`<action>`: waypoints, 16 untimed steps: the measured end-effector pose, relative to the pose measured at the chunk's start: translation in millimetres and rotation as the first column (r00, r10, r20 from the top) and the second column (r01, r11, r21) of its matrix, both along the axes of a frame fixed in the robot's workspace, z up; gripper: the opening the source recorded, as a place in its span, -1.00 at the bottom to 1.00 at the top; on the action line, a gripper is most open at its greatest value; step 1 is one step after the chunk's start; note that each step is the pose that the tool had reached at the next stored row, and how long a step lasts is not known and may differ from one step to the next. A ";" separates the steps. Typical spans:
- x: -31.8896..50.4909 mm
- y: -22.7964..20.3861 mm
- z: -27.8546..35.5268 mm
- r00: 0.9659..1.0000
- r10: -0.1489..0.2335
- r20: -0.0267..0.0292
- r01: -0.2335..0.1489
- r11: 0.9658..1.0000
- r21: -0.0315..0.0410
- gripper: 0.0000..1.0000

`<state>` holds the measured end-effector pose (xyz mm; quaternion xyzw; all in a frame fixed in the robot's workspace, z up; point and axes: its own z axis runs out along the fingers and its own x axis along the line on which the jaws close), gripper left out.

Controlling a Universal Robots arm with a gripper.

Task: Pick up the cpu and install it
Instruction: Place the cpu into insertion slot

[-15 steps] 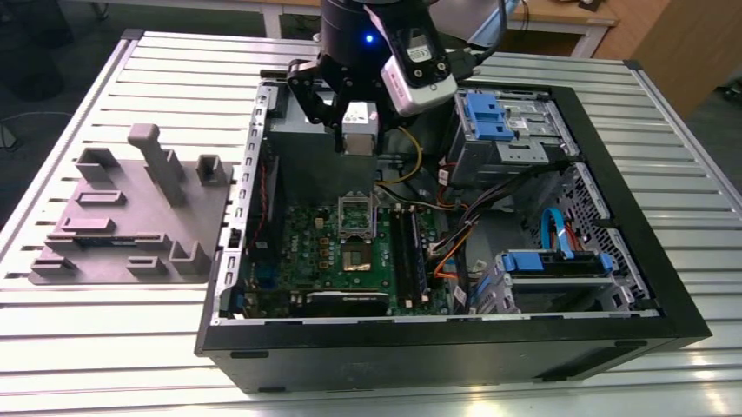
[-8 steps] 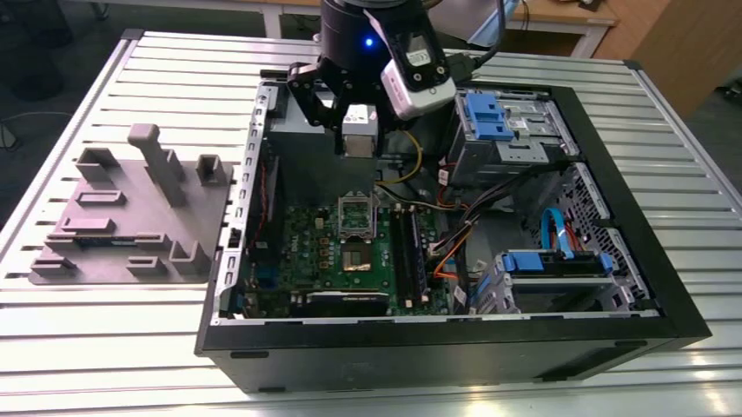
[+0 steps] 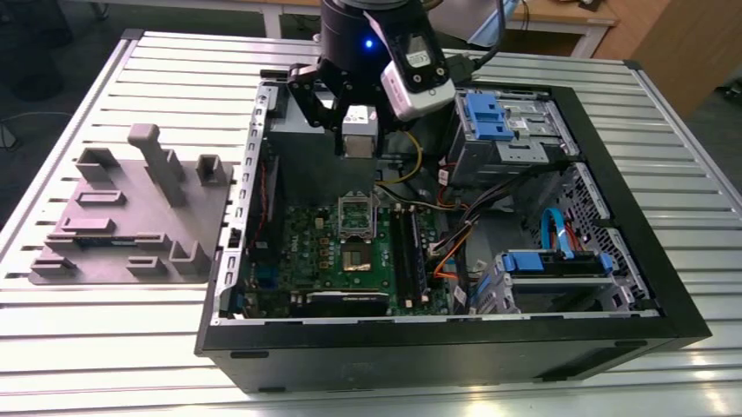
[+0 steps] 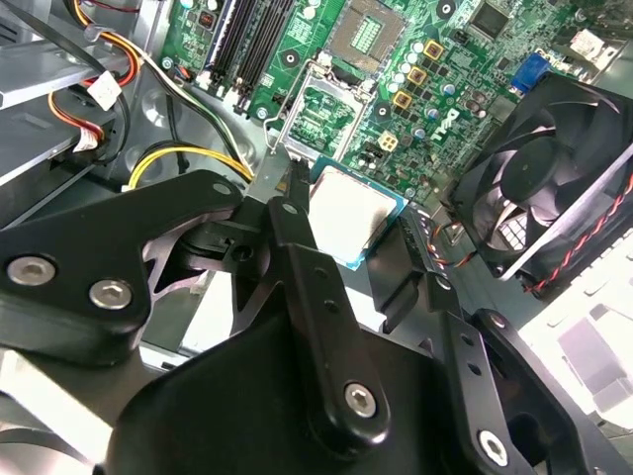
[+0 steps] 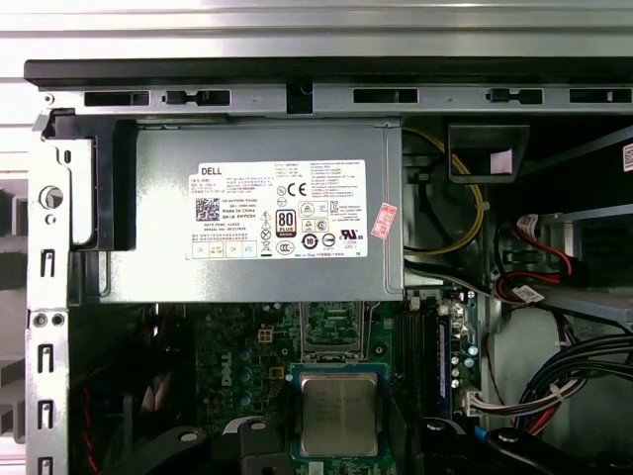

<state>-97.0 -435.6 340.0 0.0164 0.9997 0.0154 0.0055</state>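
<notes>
While the black gripper (image 3: 358,137) is clamped on the small, flat, square silver-topped cpu (image 5: 338,414), the chip hangs level inside the open black computer case (image 3: 464,356). It sits apart from, and seemingly straight above, the green motherboard's (image 3: 313,234) open metal-framed socket (image 5: 331,332).

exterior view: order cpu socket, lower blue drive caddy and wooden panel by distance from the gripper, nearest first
From the gripper (holding the cpu, first wrist view):
1. cpu socket, on the motherboard below.
2. lower blue drive caddy, toward the exterior view's right.
3. wooden panel, in the background.
</notes>
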 end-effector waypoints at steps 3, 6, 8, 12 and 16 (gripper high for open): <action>0.1 -0.1 -0.3 1.000 0.000 0.000 0.000 1.000 0.000 -0.06; 1.1 -0.3 -0.7 1.000 0.000 0.000 0.000 1.000 0.000 -0.06; 2.7 -0.9 -1.4 1.000 0.000 0.000 0.000 1.000 0.000 -0.06; 5.6 -3.2 -2.8 1.000 0.000 0.000 0.000 1.000 0.000 -0.06; 6.9 -8.3 -5.0 1.000 0.000 0.000 0.000 1.000 0.000 -0.06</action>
